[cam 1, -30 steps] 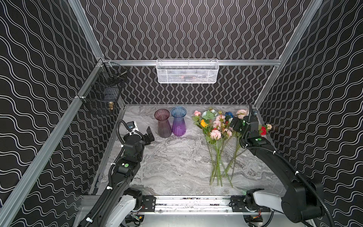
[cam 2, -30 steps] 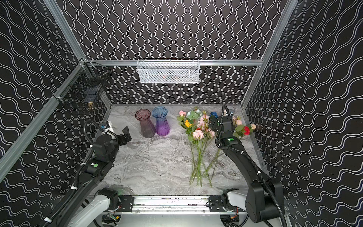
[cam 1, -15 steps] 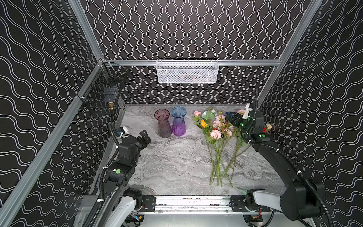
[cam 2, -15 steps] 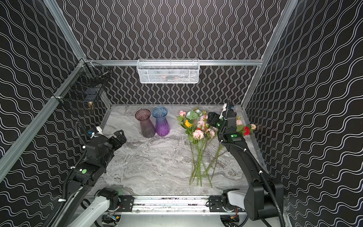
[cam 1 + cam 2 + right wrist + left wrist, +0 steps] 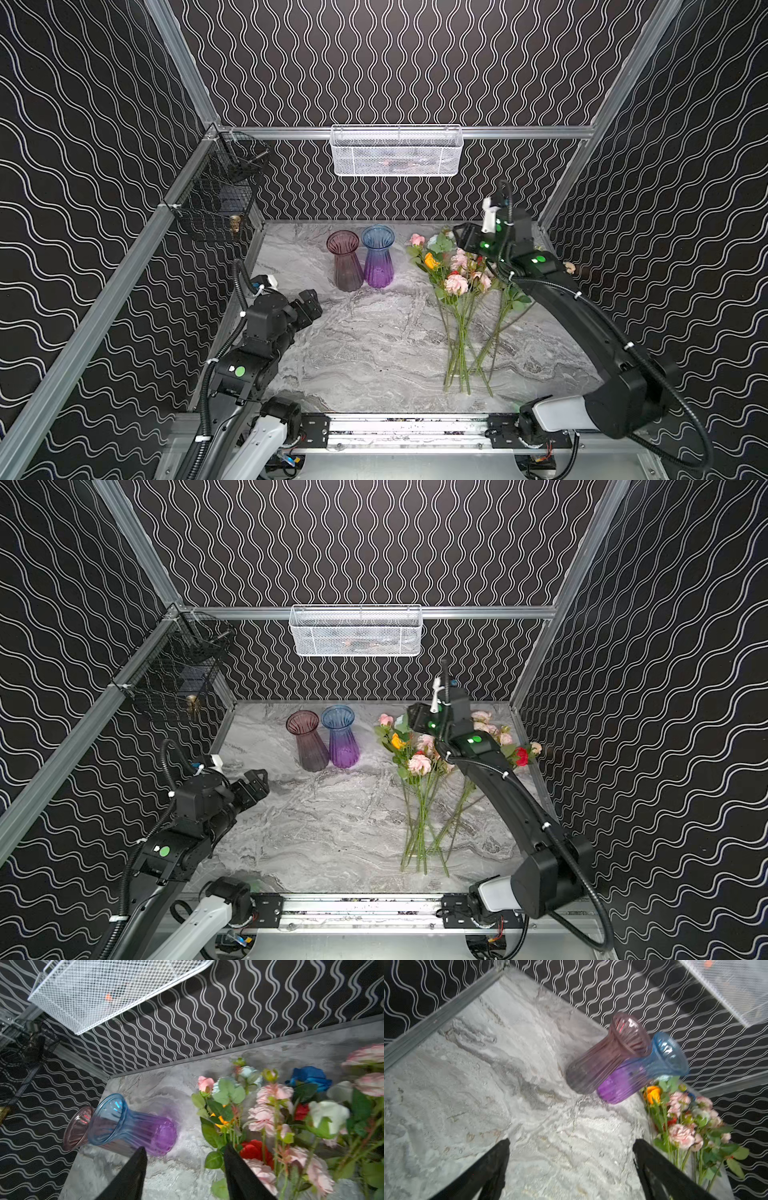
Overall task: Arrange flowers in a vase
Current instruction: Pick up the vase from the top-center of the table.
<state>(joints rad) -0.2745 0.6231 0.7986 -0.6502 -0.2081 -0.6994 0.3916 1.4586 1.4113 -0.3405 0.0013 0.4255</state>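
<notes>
The flowers [image 5: 459, 286] lie bunched on the desk [image 5: 374, 345], blooms near the empty blue-and-purple vase [image 5: 377, 257] and the pink vase [image 5: 343, 266] — handy for the right pincer [image 5: 185, 1151], hovering above the blooms, half-spread and empty, while the left pincer [image 5: 571, 1142], spread wide and empty, sits well apart.

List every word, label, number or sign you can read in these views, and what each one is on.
No text can be read in any view.
Pink vase, blue vase, flowers: no print.
White basket, black basket: no labels visible.
Green dots on left arm and right arm: plain, no letters.
White mark beside the left arm's dot: too small to read.
</notes>
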